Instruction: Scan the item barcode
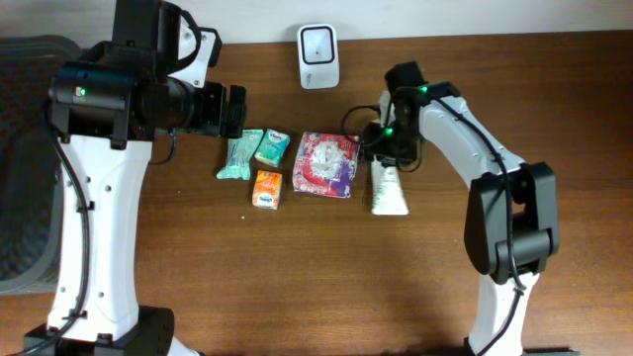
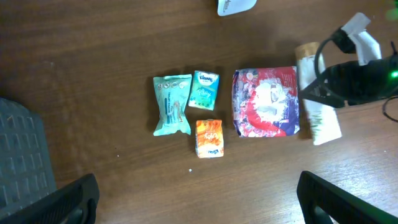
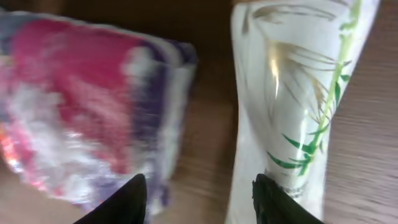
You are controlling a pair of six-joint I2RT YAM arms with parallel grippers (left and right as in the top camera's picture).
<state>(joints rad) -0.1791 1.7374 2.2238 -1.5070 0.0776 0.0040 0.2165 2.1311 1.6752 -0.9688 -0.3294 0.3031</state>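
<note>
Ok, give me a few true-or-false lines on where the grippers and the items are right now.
1. The left gripper is open and holds nothing. True.
2. The orange pack lies on top of the teal pouch. False: it lies on the table beside the pouch, not on it.
3. The right gripper is down by the middle of the tube. True.
4. The tube lies between the teal pouch and the red pack. False: it lies on the side of the red pack away from the pouch.
5. The scanner stands at the table's far edge, with no gripper on it. True.
</note>
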